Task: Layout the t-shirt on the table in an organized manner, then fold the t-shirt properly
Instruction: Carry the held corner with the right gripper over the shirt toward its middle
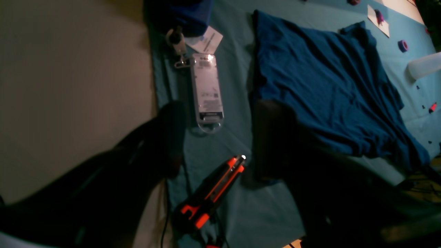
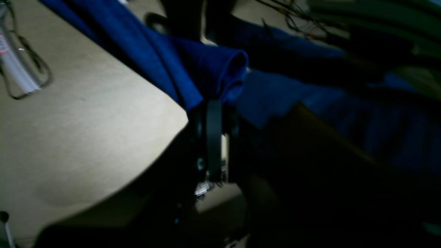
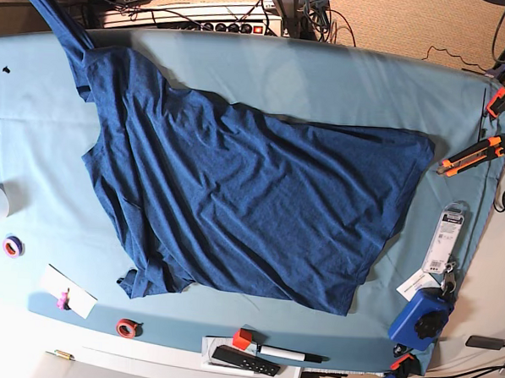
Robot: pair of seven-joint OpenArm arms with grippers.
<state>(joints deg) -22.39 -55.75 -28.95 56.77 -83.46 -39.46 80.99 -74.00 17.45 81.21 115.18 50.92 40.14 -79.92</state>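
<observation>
Broadly, the table point(image 3: 326, 74) under its light teal cloth filled the base view, and the t-shirt point(image 3: 235, 197) lay spread across most of its middle, wrinkled and skewed. One corner of the garment was drawn up off the table toward the top-left corner of that view, stretched into a taut strip.

In the right wrist view, the right claw point(image 2: 214, 103) was clamped shut on a bunched fold of the t-shirt point(image 2: 213, 72), the fabric rolling over just above its tips.

In the left wrist view, the left claw point(image 1: 217, 137) hung above the table with its dark fingers point(image 1: 172, 137) spread about halfway apart and nothing between them; the t-shirt's edge point(image 1: 310, 86) lay just beside one finger.

Near that end of the table sat a blue clamp point(image 3: 421, 321), a clear plastic package point(image 1: 206, 89) and an orange utility knife point(image 1: 213, 187). At the other end lay a purple tape roll point(image 3: 12, 246) and a red tape roll point(image 3: 127, 327).
</observation>
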